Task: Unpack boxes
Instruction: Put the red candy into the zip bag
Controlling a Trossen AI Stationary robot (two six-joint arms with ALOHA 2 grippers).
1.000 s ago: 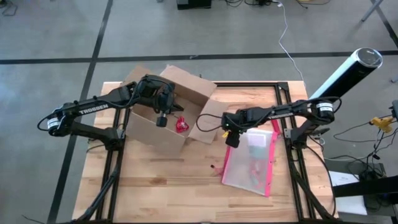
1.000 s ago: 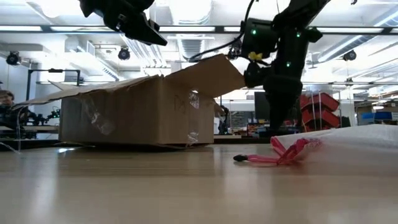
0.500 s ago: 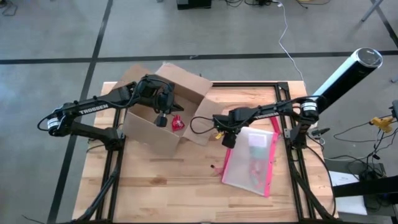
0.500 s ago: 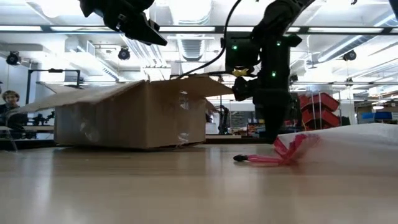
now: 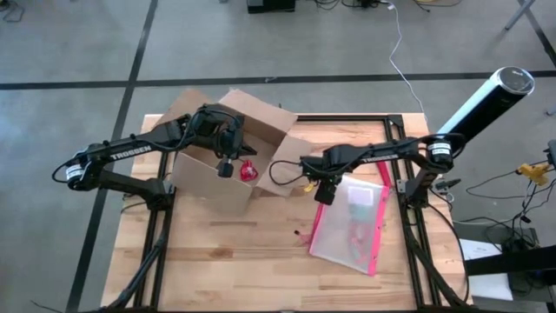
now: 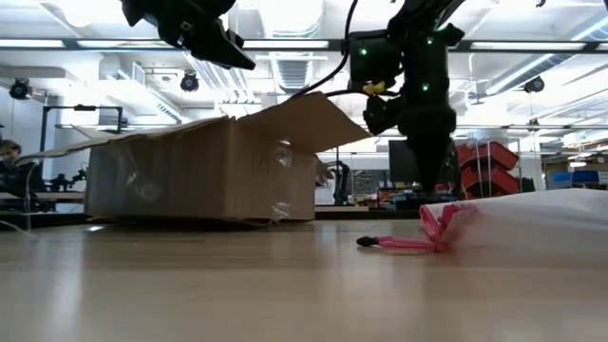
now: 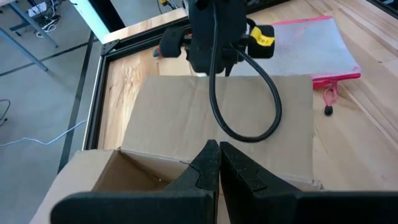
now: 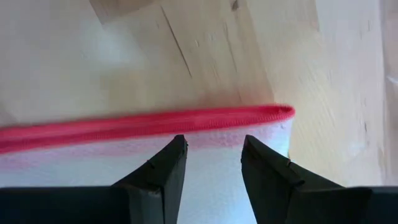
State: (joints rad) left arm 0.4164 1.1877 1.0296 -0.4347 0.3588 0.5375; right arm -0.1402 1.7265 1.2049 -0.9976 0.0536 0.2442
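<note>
Two jaws: my left gripper (image 5: 225, 164), shut and empty, hovers directly above the open box (image 5: 228, 152) near the desk's far-left corner, nearer than my open-jawed right gripper (image 5: 323, 193).

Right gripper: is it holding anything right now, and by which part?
Nothing. The right gripper is open above the pouch, near its pink zipper edge. The left gripper is shut and empty above the box.

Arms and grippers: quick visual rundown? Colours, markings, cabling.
Both arms are black, slim and jointed. The left arm carries white TROSSEN lettering. The right gripper has a yellow tag beside it and a black cable looping off the wrist. Its fingers are dark, flat wedges; green lights glow on that wrist in the low view.
</note>
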